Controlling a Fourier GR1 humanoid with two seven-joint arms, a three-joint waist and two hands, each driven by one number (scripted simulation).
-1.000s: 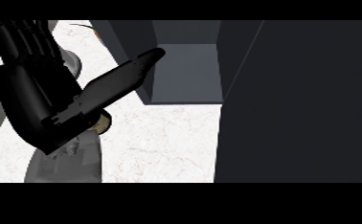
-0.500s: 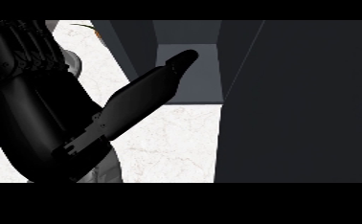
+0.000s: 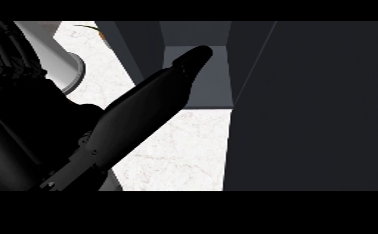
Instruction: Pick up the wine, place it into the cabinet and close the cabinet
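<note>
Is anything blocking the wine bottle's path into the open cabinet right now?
Nothing visible does. The wine bottle, held at the view's left, is mostly hidden by the hand, whose thumb points into the open cabinet, whose visible floor looks bare. The cabinet door stands open to the right, out of the way.

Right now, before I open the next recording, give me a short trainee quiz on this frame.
1. True or false: the wine bottle lies flat on the counter.
2. Which hand holds the bottle? A) the left hand B) the right hand C) neither
3. Fill in: the hand's thumb points toward the open ____.
Key: 1 false, it is held up at a tilt; 2 A; 3 cabinet.
</note>
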